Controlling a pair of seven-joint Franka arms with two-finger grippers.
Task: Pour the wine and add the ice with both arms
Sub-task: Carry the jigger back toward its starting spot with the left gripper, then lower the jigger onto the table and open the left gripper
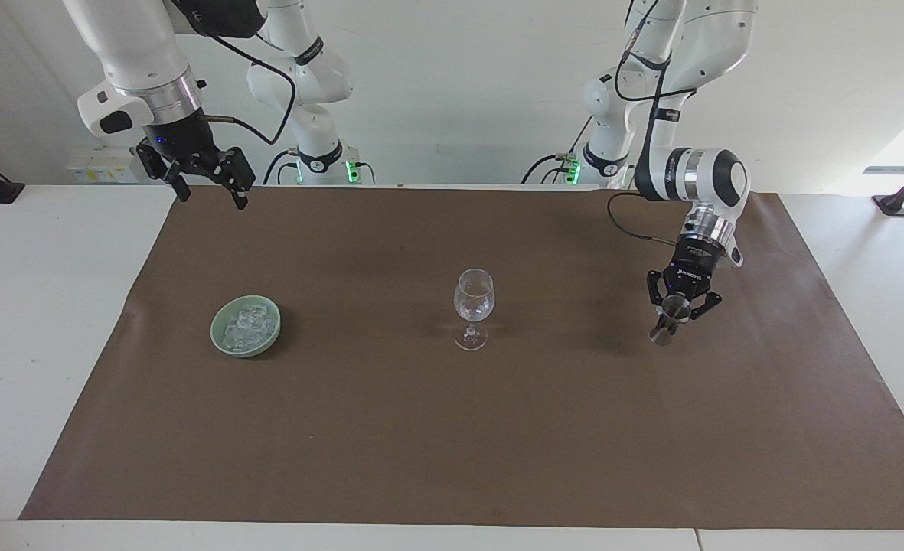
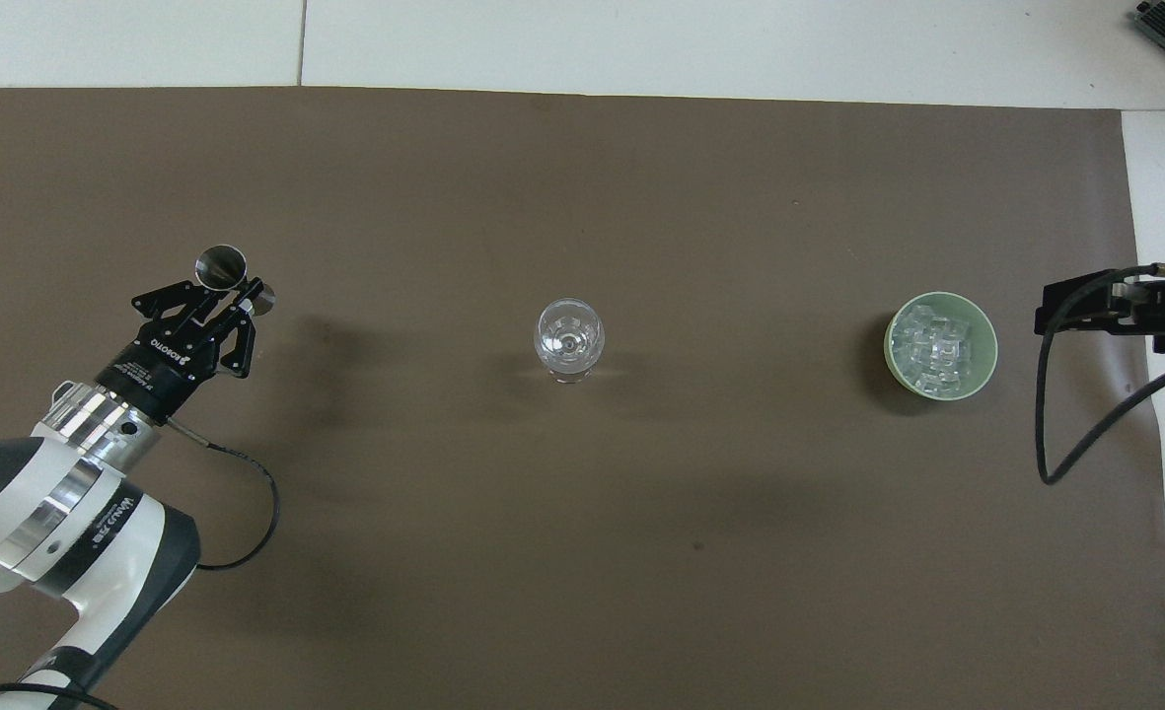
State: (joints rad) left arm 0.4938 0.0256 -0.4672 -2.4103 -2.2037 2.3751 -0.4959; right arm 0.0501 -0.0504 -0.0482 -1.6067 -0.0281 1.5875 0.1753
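A small metal jigger (image 1: 667, 320) is gripped by the left gripper (image 1: 680, 309) at the facing view's centre right. The wine glass (image 1: 473, 306) is seen mid-frame; the ice (image 1: 246, 324) is held in a green bowl (image 1: 219, 340) at centre left. The right gripper (image 1: 205, 190) is spread open at upper left.

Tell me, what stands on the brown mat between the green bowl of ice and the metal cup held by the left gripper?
Only the wine glass; both views show it.
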